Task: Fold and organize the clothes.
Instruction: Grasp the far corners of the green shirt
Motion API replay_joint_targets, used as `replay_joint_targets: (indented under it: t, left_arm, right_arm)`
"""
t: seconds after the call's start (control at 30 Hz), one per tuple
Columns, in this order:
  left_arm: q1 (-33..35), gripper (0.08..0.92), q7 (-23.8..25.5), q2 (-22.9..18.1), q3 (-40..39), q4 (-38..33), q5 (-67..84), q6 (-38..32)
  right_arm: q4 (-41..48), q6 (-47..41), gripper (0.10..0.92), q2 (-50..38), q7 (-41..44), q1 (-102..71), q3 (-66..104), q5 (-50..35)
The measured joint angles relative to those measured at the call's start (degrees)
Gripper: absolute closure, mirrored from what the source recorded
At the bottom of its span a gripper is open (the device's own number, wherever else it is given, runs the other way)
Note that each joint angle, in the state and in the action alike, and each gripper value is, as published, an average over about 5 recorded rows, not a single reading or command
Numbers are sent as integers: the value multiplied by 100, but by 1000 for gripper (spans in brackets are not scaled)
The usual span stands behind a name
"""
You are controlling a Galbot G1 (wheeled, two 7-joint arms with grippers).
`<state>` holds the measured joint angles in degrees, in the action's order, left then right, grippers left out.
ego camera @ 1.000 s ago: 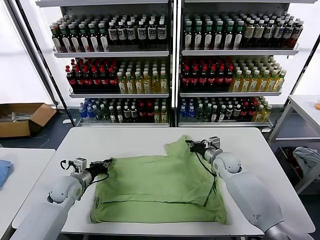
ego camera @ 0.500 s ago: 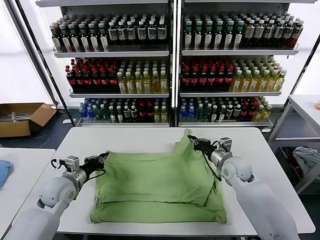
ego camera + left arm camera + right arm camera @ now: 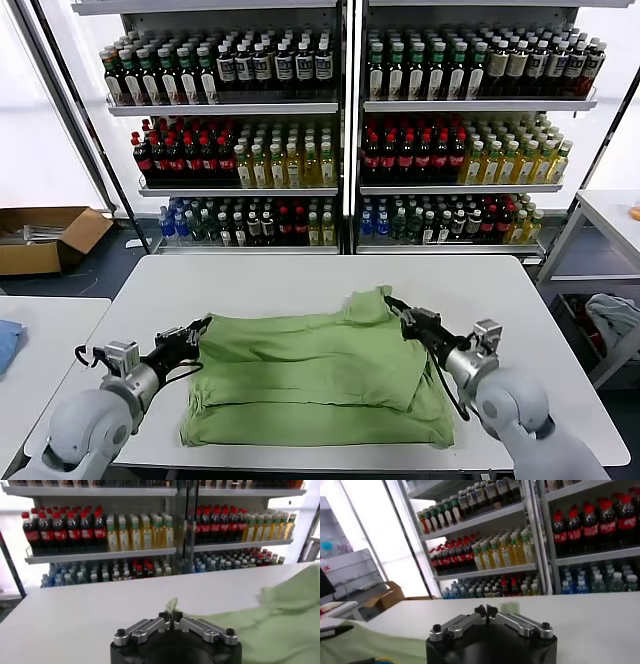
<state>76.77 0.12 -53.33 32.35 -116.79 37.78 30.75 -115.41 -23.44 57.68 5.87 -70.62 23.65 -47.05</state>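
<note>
Shirt (image 3: 315, 375) folded further toward robot, left claw (image 3: 196, 331) still clenched on its edge, right claw shut but empty

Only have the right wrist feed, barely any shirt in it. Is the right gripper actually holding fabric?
Observer: No. In the head view the right gripper is shut but empty, near the shirt's far right corner.
Operator: And the left one?
Observer: The left gripper is shut on the shirt's far left corner.
Operator: Where's the shirt lying?
Observer: On the white table, folded over on itself, near the front edge.
</note>
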Motion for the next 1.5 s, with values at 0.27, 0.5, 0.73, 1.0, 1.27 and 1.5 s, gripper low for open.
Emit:
replay_joint_targets:
  t: [0.27,0.5,0.73,1.0,1.27,1.5]
  left_arm:
    - [709,910,-13,-178,250,-401,-30,-18]
    - [898,910,-7,-179,241,-531,-47,-28]
    - [1068,910,44,-221,296,-673,-55,-50]
    - [1085,910,59,-222,310,-709,-48,-60]
    - [955,910,67,-115,276,-612,9,-91]
    - [918,910,87,-93,303,-588,23,-101]
  right_arm:
    - [-183,-89,853,31,-203,-602,305,272]
    - [413,-308,654,132,-589,105,-98,500]
    - [1206,-435,455,342,-861,1074,-697,640]
    - [1988,-501,270,621,-970,1822,-1216,759]
    - [2516,-536,366,817,-979,2239,-1544,812]
    - [2737,-532,566,894,-986,2384,-1669,841]
